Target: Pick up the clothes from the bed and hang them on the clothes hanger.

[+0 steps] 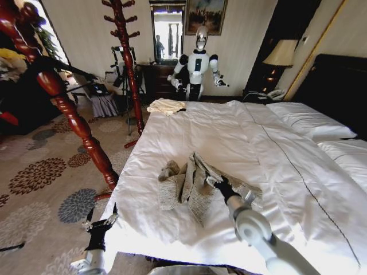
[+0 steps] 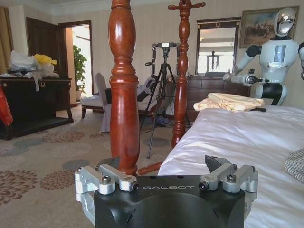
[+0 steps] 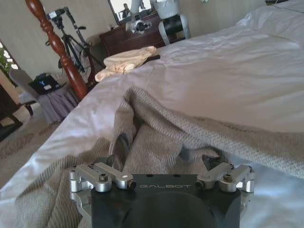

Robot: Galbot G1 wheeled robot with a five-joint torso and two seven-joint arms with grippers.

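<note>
The clothes, a grey-beige knit cardigan (image 1: 183, 186), lie crumpled on the near part of the bed's white duvet (image 1: 275, 172). My right gripper (image 1: 213, 182) is above the cardigan's right side. In the right wrist view its fingers (image 3: 121, 145) stand apart and open, held above the knit (image 3: 156, 118), which rises in a ridge just beyond them. My left gripper (image 1: 101, 222) hangs open over the carpet at the bed's near left corner, holding nothing. A slim black bar (image 1: 179, 109) pokes out beside a cream cloth; I cannot tell whether it is the clothes hanger.
A reddish-brown wooden coat stand (image 1: 74, 120) rises close on the left, a second one (image 1: 129, 63) farther back. The cream-yellow folded cloth (image 1: 165, 106) lies on the bed's far left corner. Another robot (image 1: 198, 63), a camera tripod (image 2: 164, 90) and a dark dresser stand beyond the bed.
</note>
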